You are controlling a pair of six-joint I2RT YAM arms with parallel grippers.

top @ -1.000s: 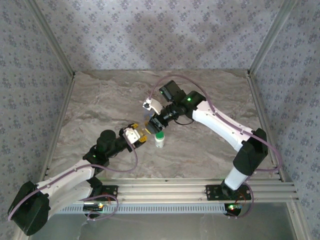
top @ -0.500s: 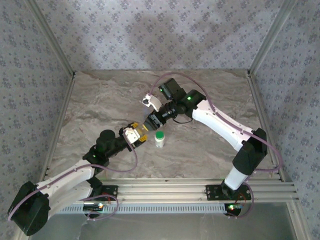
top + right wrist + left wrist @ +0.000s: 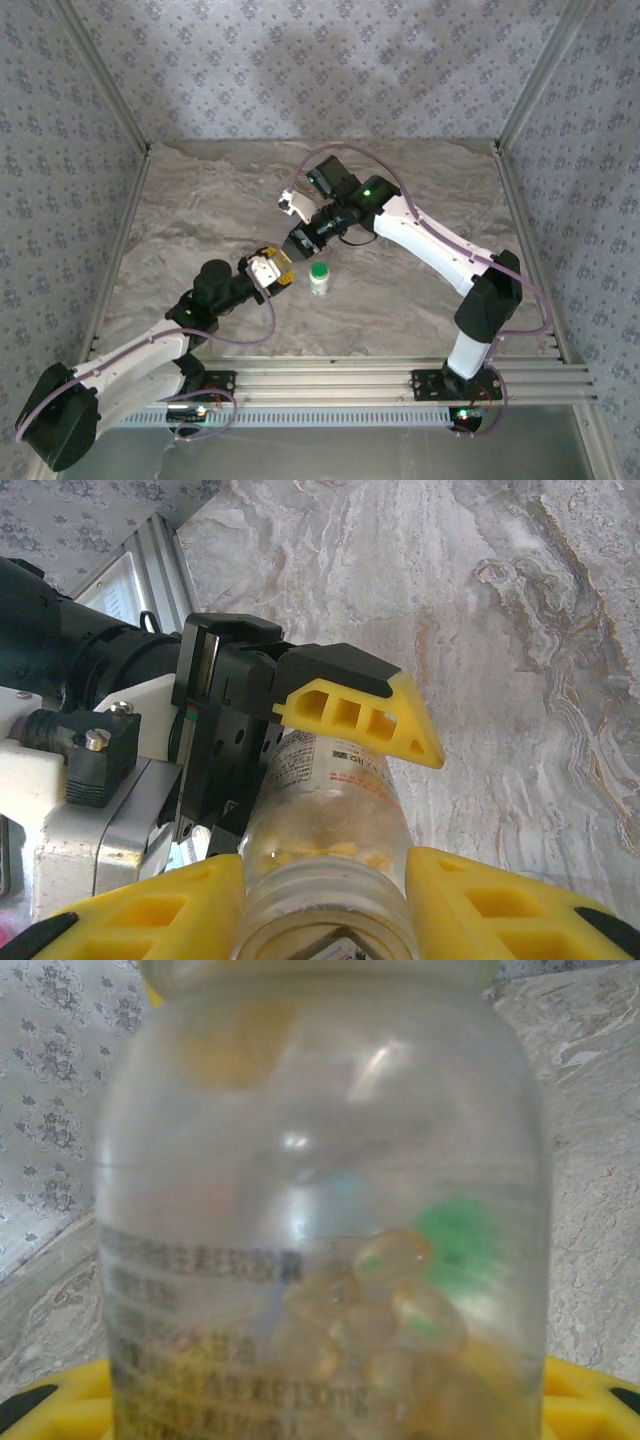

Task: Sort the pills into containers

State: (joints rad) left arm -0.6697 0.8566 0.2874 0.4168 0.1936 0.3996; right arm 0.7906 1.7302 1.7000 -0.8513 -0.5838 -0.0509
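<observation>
You saw the left gripper [image 3: 279, 266] clamped on the clear plastic capsule bottle [image 3: 330, 805], the right gripper [image 3: 298, 244] pinching its neck; 1 white green-capped bottle [image 3: 319, 278] stood just beside.

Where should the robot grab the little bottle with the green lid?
The little bottle stands upright on the table, touching nothing, so its round sides are free. Probably best to come down from above and put the fingers around its white body, just under the green lid.
</observation>
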